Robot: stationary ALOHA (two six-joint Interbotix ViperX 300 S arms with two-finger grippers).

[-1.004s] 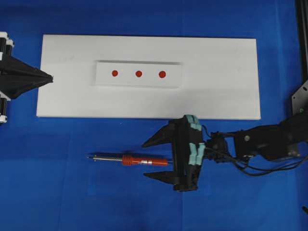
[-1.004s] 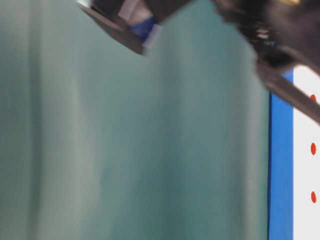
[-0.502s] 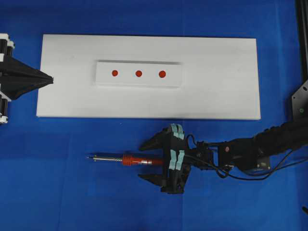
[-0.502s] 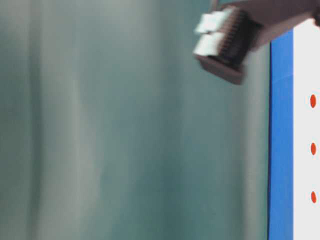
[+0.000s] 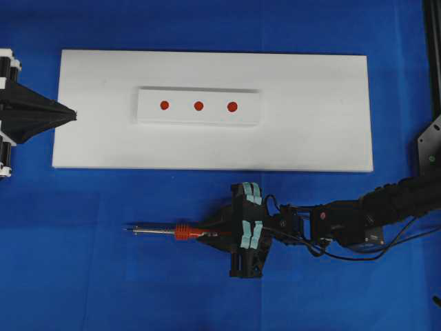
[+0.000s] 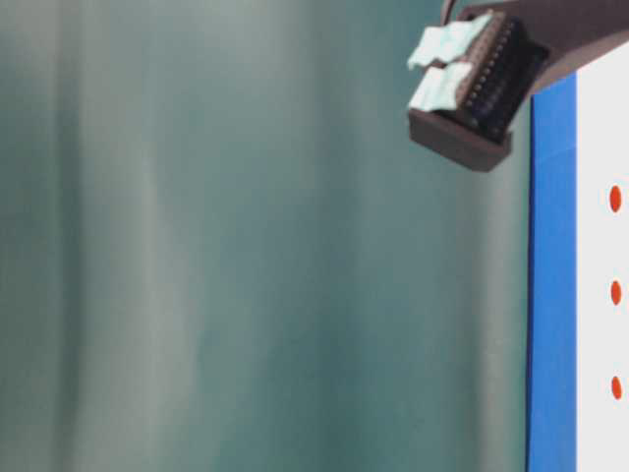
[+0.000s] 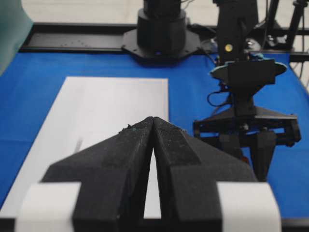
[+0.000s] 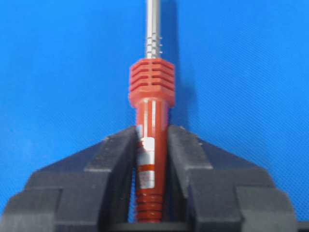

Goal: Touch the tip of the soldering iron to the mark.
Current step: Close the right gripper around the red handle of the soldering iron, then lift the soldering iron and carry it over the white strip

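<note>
The right hand (image 5: 215,234) is closed narrowly on the red-orange handle of the soldering iron (image 8: 151,121), which is pinched between the two black fingers (image 8: 190,159). The ribbed collar and the silver shaft are seen jutting out just past the fingertips, level along the blue counter (image 5: 103,276). The tip (image 5: 128,229) is pointed away from the hand, well apart from the three red marks (image 5: 198,105) on the white board (image 5: 310,124). The left hand (image 7: 153,123) is pressed shut, empty, at the board's far end.

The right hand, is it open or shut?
Shut: the right hand has both fingers pressed against the iron's red handle.
</note>
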